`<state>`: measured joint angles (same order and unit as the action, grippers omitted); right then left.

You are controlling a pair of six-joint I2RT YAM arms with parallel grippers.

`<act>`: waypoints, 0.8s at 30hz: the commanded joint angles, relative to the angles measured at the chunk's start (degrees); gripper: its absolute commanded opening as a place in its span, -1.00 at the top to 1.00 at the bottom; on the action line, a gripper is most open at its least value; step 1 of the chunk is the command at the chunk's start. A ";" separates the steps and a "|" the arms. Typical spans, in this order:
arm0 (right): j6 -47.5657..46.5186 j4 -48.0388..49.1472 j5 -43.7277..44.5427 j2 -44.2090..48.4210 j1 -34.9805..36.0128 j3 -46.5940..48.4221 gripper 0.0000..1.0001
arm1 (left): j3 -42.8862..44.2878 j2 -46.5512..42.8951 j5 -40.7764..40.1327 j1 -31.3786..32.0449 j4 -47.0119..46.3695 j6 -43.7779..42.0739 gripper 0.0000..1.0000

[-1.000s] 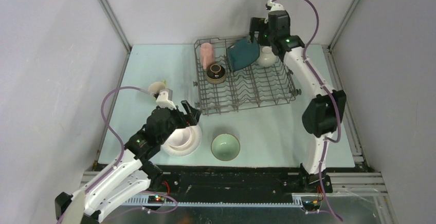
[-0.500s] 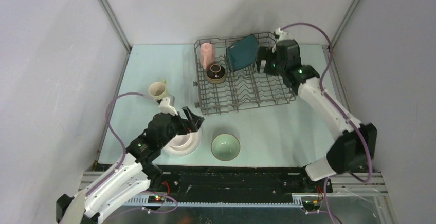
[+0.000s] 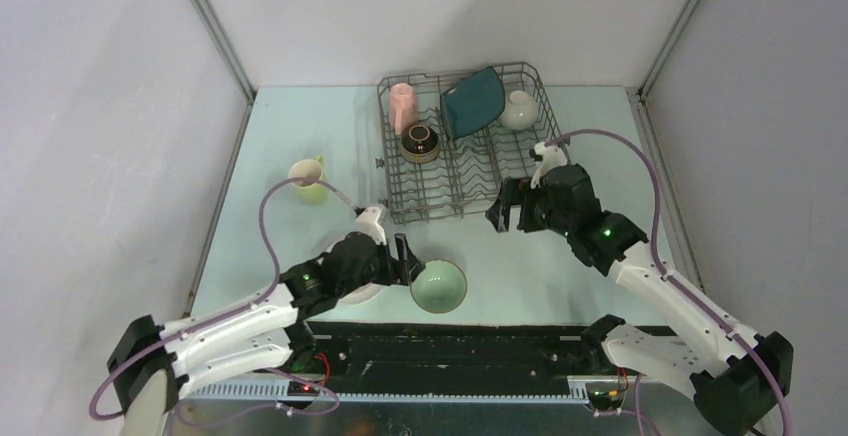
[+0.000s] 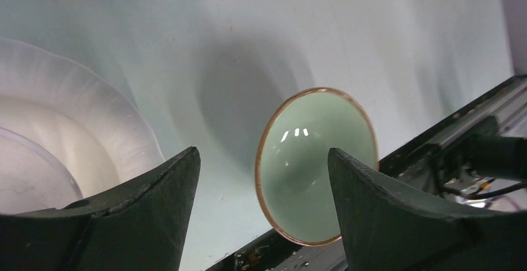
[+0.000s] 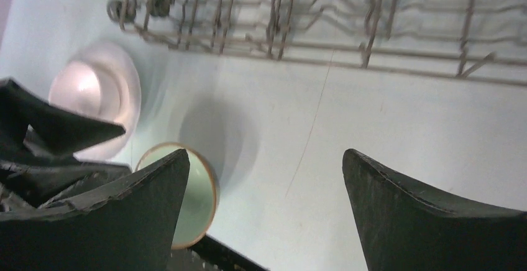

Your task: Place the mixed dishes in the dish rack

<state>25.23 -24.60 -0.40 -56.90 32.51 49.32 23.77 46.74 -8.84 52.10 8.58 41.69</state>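
Top external view, far left first: the yellow-green mug [image 3: 308, 179] stands alone on the desk [image 3: 290, 236], well apart from the dish rack [image 3: 480, 204] and not yet loaded. Nearer me, the round white plate [image 3: 338, 253] carries a pale bowl [image 4: 31, 181] nested in it; my left arm covers most of both. My left gripper [image 3: 405, 261] hangs just beside the pale green bowl [image 3: 438, 286] with jaws spread and nothing between them. On the left wrist camera the bowl's rim sits in the gap between the fingers [image 4: 155, 209], so I judge I am lining up for a rim pinch.

In the rack, the pink mug [image 3: 403, 106] and brown bowl [image 3: 420, 142] sit along the left side. The dark teal squarish plate [image 3: 473, 103] leans on edge among the tines, which suits draining. The white bowl [image 3: 518, 111] rests at the far right corner. My right gripper [image 3: 505, 213] is open and empty over bare desk just in front of the rack.

A second ago my left gripper was over the stacked plate. It has since swung right to the green bowl, and its jaws have begun to narrow a little. My right gripper was up at the rack's far right corner by the white bowl. It has drawn back toward me, leaving that bowl seated.
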 commanded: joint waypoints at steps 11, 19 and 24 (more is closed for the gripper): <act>4.17 -2.07 -13.89 5.18 1.11 -7.94 -0.89 | 3.30 13.63 1.16 2.40 -6.98 -1.65 -0.26; 6.41 0.79 -18.20 6.05 1.08 -10.63 -0.89 | 6.68 20.41 6.00 2.40 -7.47 -3.86 0.94; 9.96 6.41 -26.64 5.20 1.14 -12.81 -0.97 | 5.22 15.53 11.92 -0.78 -12.59 -3.01 1.00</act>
<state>31.51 -25.12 -18.94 -51.86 33.32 37.93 28.40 66.85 -3.11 53.76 3.09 38.44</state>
